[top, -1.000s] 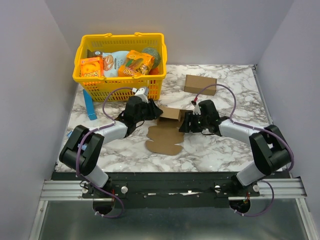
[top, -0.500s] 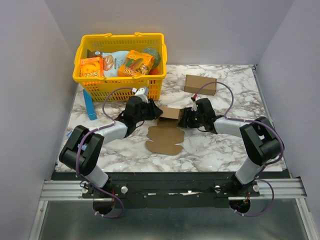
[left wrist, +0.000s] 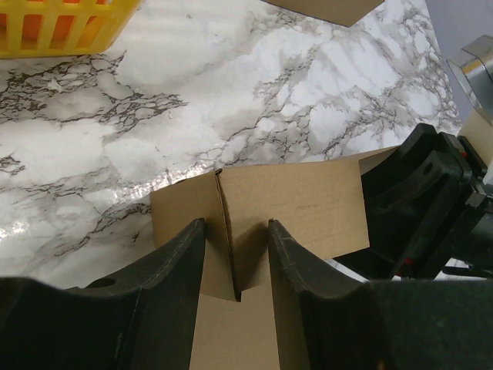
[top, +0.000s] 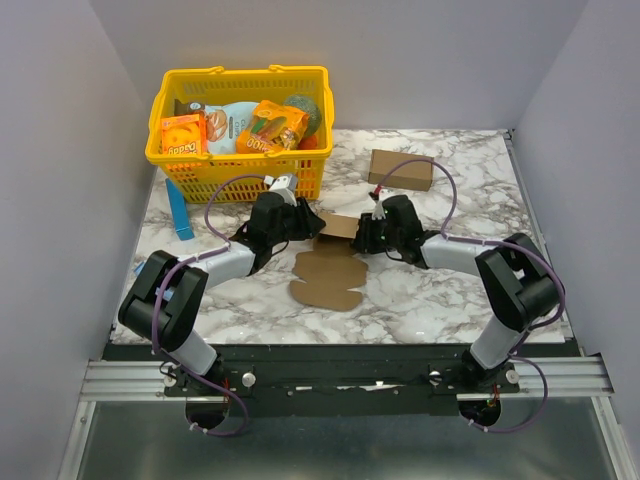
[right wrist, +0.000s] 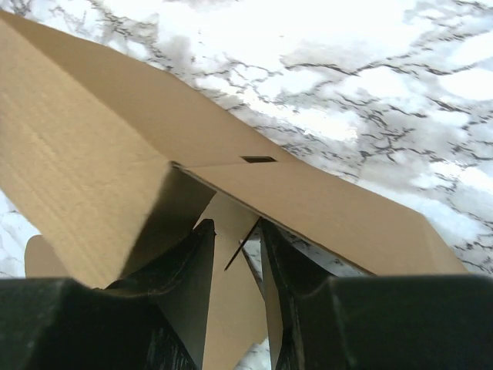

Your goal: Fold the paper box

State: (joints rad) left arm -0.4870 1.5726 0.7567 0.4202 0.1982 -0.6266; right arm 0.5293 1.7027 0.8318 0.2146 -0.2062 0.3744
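Left gripper (left wrist: 235, 254) pinches an upright flap of the paper box (top: 333, 270), jaws part open around it. Right gripper (right wrist: 235, 258) straddles a panel edge on the opposite side; firm grip unclear. Mid-fold at the table (top: 440, 290) center. Next: raise the walls together. Both arms reach low, inward.

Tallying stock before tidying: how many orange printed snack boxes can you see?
2, both in the yellow basket: one snack box at its left end, another near the middle. More may be hidden beneath.
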